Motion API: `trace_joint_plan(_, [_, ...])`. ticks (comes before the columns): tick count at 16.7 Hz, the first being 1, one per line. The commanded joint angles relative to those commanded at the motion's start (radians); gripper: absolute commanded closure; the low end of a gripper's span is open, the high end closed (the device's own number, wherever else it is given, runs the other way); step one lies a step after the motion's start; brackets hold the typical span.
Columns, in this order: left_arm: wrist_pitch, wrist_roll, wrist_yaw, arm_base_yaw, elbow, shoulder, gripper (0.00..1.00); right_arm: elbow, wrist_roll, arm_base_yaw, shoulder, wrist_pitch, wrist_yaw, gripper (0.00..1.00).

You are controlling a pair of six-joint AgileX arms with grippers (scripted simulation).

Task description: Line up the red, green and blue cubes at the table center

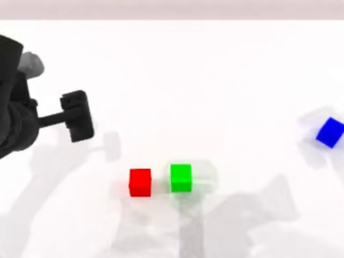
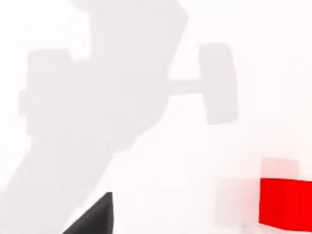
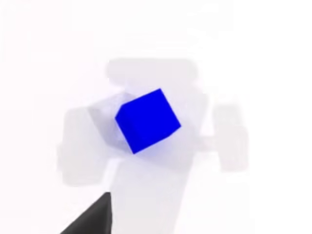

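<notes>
The red cube [image 1: 140, 182] and the green cube [image 1: 181, 177] sit side by side near the table center [image 1: 177, 129], a small gap between them. The blue cube [image 1: 329, 132] lies turned at the far right edge. My left gripper [image 1: 78, 115] hangs over the left side, up and left of the red cube [image 2: 285, 204], open and empty; one dark fingertip [image 2: 99, 216] shows in its wrist view. My right arm is outside the top view. Its wrist view looks down on the blue cube [image 3: 147, 120], with one dark fingertip [image 3: 97, 217] apart from the cube and nothing held.
The white tabletop [image 1: 226, 80] carries nothing but the three cubes and the arms' grey shadows. The table's far edge [image 1: 172, 19] runs along the top of the top view.
</notes>
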Motion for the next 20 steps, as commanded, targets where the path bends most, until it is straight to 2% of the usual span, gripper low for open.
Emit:
trace_joint_plan(5, [0.254,0.192,0.008,0.172,-0.428,-0.494,0.00,0.365,-0.177,0.016,0.492,-0.270,0.003,0.00])
trace_joint_plan(10, [0.508,0.379,0.020,0.299,-0.730,-0.923,0.00,0.661,-0.312,0.028,0.846,-0.468,0.001,0.00])
trace_joint_plan(15, [0.678,0.490,0.027,0.363,-0.867,-1.141,0.00,0.823,-0.381,0.033,1.027,-0.564,-0.002,0.00])
trace_joint_plan(20, [0.690,0.497,0.028,0.366,-0.874,-1.154,0.00,0.833,-0.385,0.033,1.036,-0.569,-0.002,0.00])
